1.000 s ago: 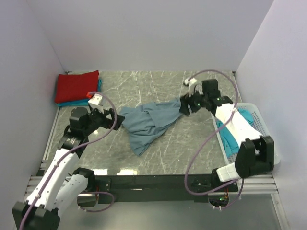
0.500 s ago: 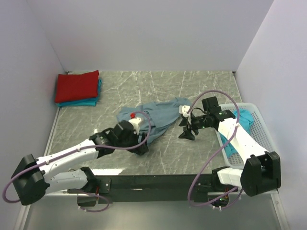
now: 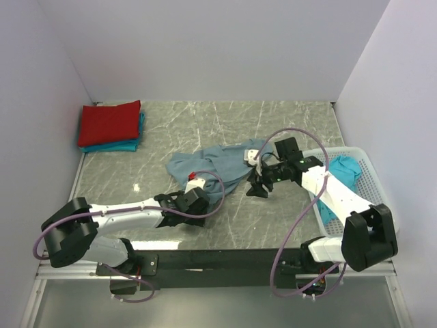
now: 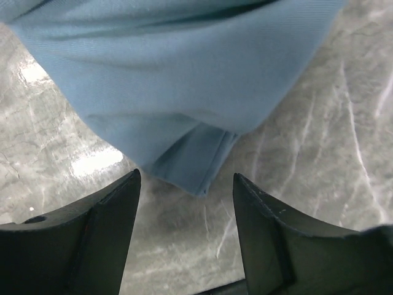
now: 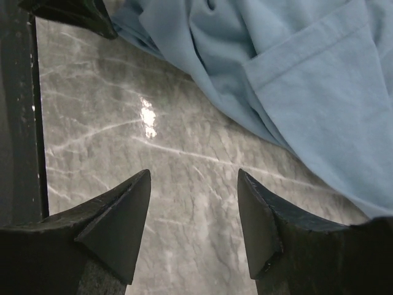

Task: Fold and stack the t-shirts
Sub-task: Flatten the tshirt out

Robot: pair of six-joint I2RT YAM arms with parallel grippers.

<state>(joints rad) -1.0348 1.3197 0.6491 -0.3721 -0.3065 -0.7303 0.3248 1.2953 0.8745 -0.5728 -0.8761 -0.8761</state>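
Grey marble-patterned tabletop, veined white, glossy with small light glints. Enclosed on three sides by plain pale walls. Black rail along near edge.

Open marble table behind the blue shirt — basket blocks right edge.

top view looks down from the near side; both wrist views sit close above one slate-blue shirt.

The white-linked, black-jointed arms carry mauve cables; left hand and right hand have black wedge fingers.
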